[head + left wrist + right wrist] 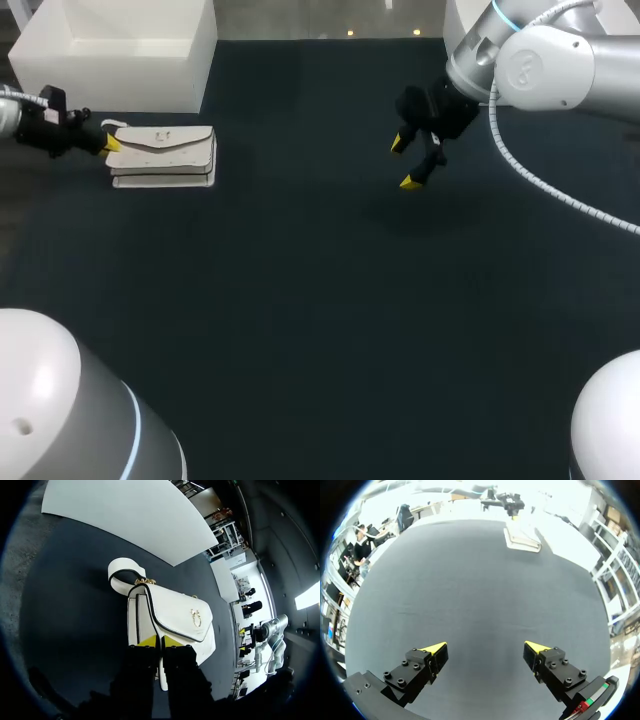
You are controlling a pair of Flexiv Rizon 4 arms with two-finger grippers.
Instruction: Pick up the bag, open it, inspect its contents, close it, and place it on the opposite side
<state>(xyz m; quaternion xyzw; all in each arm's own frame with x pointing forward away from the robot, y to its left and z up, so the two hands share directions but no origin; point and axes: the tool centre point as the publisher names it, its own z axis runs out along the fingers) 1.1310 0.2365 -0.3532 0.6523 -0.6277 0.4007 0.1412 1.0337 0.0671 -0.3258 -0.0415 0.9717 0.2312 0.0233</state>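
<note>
The white bag (163, 157) lies flat on the dark table at the far left, flap up, with a gold clasp (196, 617) and a strap loop (125, 570) at its far end. My left gripper (108, 143) is at the bag's left end. In the left wrist view its yellow tips (159, 641) stand close together, pinching a thin white edge of the bag (170, 615). My right gripper (404, 164) hovers open above the table right of the middle, nothing between its fingers (486, 647). From there the bag (522, 537) shows far ahead.
A white box (110, 50) stands at the back left, just behind the bag; it also shows beyond the bag as a white box (125, 510) in the left wrist view. Dark tabletop (300, 300) spreads between the two arms.
</note>
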